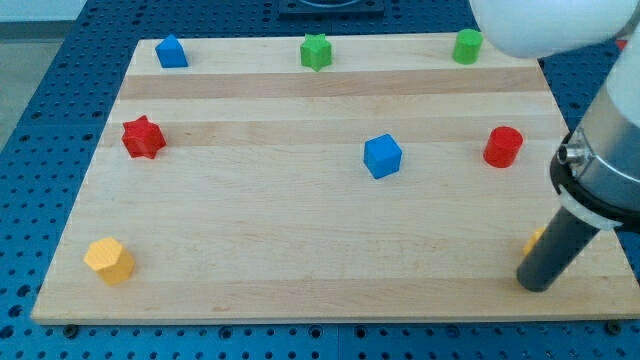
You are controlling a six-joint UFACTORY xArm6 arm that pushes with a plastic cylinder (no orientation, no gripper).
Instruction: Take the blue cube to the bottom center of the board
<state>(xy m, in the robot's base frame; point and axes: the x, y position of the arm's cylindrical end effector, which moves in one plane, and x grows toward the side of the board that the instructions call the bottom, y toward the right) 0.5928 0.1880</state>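
The blue cube [382, 156] lies on the wooden board [300, 260], a little right of the board's middle. My tip [534, 284] rests near the board's bottom right corner, well to the right of and below the blue cube, not touching it. A yellow block [535, 240] is mostly hidden behind the rod, just above my tip.
A blue house-shaped block [172, 52], a green star [316, 52] and a green cylinder [467, 46] line the top edge. A red star [143, 137] sits at the left, a red cylinder [503, 147] at the right, a yellow hexagonal block [109, 261] at the bottom left.
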